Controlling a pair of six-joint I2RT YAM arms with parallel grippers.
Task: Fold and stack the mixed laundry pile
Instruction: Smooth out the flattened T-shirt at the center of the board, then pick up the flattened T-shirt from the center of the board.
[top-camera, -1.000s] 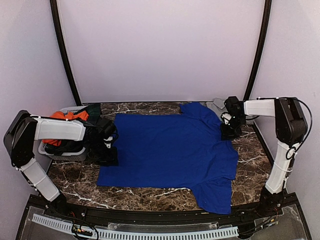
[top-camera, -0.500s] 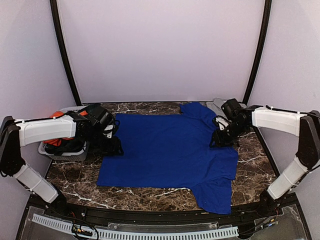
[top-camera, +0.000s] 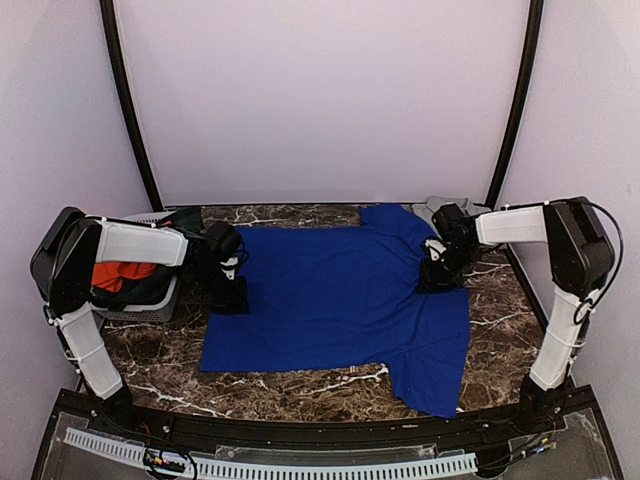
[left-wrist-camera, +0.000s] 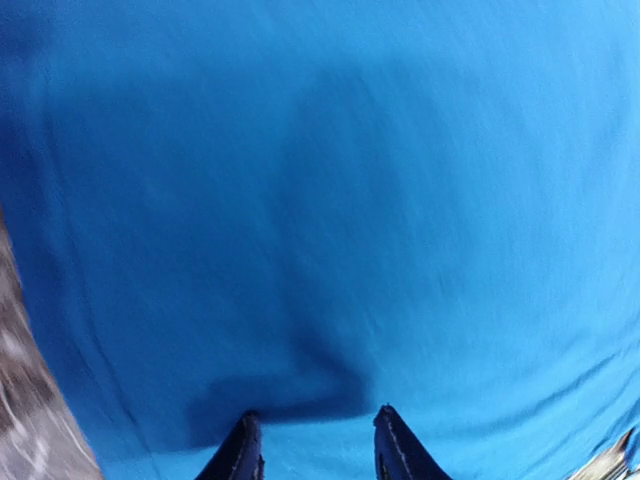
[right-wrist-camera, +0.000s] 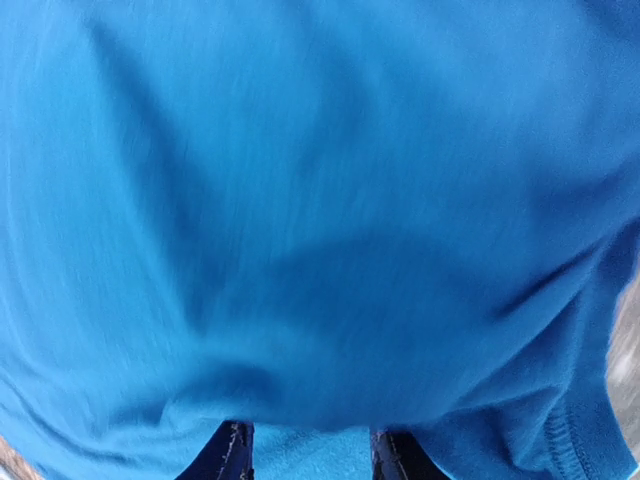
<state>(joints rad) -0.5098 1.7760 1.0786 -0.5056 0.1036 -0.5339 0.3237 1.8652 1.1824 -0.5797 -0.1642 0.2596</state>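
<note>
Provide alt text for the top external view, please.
A royal-blue T-shirt lies spread flat on a dark marble table, the left arm and right arm each reaching onto a side edge. A grey basket of clothes sits at left.

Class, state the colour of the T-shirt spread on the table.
Royal blue T-shirt, clearest in the top external view.

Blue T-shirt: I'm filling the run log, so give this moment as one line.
blue T-shirt spread flat | left gripper over left edge | right gripper over right edge | both open
</note>
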